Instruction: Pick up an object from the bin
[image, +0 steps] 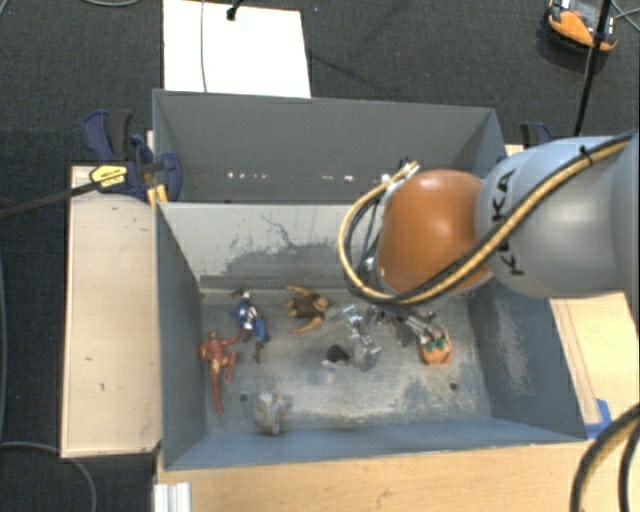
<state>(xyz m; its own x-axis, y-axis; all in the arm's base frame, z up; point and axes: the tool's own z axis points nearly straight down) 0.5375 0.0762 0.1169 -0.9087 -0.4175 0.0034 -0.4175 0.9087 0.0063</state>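
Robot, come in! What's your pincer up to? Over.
Pincer low in grey metal bin, mid-floor. Small dark lump beside it, view-left; small orange-and-green toy view-right. Brown toy figure just behind.

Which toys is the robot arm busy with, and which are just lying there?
Part of the job: gripper, down in the grey bin; small dark thing, nearest beside it.
Lying about: brown figure, blue figure, red figure, grey lump, orange toy.
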